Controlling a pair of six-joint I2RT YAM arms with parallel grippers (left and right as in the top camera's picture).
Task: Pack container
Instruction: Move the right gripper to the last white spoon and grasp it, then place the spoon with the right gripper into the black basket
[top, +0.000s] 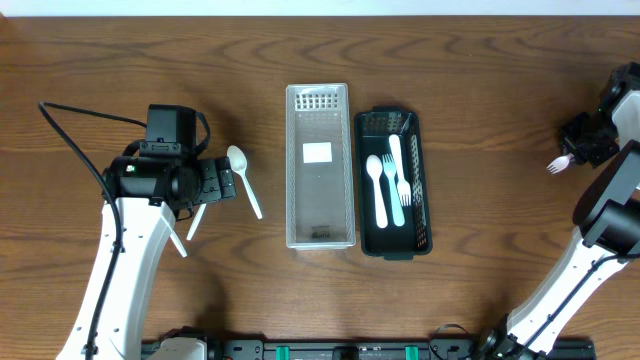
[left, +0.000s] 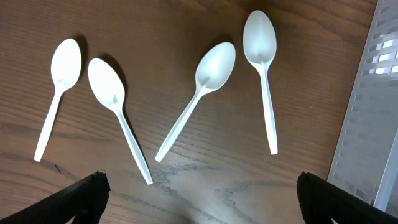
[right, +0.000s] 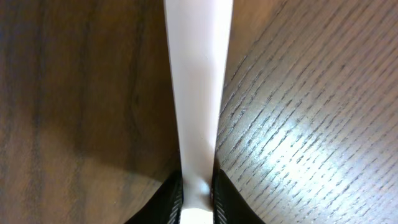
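light, thin white plastic all round: stiff enough to lift by the handle, but slick and likely to pivot or flick free if pinched near an end. best taken mid-handle, across the narrow width, with only modest squeeze.

fork (top: 558, 163) well right of the tray (top: 385, 247), still down at the bench (top: 480, 80), tines pointing back toward the tray. right hand (top: 580, 145) closed on its handle, gripped close to the end, wrist turned inward.

left hand (left: 199, 208) spread wide and holding nothing, hung well above four spoons (left: 211, 74) lying flat well left of the tray, beyond the clear bin (top: 319, 165) set just beside the tray's left wall. bowls far from the fingers (left: 87, 193), handles nearer and fanned at different angles, none yet between the tips.

inside the tray, a spoon and forks laid lengthwise.
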